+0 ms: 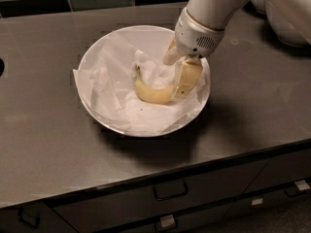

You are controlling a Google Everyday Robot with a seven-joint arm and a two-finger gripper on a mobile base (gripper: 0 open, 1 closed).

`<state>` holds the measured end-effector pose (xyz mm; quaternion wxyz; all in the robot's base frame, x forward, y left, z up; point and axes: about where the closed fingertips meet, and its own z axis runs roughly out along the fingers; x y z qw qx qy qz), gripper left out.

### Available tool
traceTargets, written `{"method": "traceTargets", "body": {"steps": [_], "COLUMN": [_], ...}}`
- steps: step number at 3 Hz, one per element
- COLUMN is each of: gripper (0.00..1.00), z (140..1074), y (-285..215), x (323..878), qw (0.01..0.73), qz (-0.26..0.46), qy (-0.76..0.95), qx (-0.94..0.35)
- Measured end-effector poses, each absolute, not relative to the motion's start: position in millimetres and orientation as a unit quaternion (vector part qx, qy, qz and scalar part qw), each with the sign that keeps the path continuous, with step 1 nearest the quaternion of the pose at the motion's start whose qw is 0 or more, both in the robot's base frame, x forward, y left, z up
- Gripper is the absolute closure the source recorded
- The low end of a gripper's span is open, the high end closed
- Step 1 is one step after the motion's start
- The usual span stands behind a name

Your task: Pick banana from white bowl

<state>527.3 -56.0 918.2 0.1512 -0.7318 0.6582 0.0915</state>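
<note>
Over the bowl [129,28], the gripper [174,79] is lowering with its 2 fingers [187,79] spread toward the banana's [153,94] stemless end; best close gently across it, then lift straight.

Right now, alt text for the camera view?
The gripper is lowering into the white bowl, toward one end of the banana, which lies on crumpled white paper. The bowl sits on a dark counter above drawers.

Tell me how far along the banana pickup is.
Reach is still under way: the gripper is lowering into the white bowl, toward the right end of the banana. Left: securing the grasp and the lift; the banana lies on the paper lining.
</note>
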Motion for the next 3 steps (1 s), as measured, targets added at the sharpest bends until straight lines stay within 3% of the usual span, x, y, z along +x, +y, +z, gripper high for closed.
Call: {"method": "traceTargets", "body": {"steps": [3], "gripper": [0.33], "z": [894], "y": [-45], "x": [521], "qw": [0.136], "qz": [0.108], "qy": [0.654], "qx": [-0.736]}}
